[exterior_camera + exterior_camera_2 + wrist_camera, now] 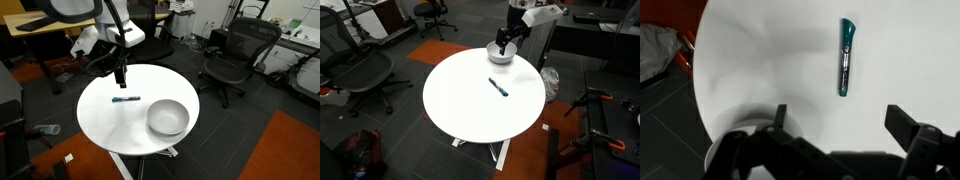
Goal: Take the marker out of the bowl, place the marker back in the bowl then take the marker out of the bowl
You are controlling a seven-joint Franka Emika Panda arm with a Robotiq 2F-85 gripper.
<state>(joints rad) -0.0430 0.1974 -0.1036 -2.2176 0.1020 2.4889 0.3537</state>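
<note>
Up close, in the wrist view, the two dark fingers point(902, 122) are spread wide apart with nothing between them. They hang over the white worktop point(760, 50) and, as far as I can tell, do not touch it. Just past them lies the marker point(845, 57), flat on the worktop and out of the bowl. Its teal cap end points away from the fingers and its dark body points back at them (so the fingers stand one on each side of its thin way).

I think the marker is small and light, and hard like any pen, so it will not bend or squash. It is round and smooth, so it could roll or slip if one finger bumps it first. The best place to hold it is probably the middle of the dark body, with a finger on each long side. It lies very low, so the fingers would need to come right down near the worktop before they close.

Farther off, in an exterior view, the light-grey bowl point(168, 118) sits near the worktop's edge. It is apart from the marker point(126, 99), which lies nearer the middle. The bowl looks empty.
</note>
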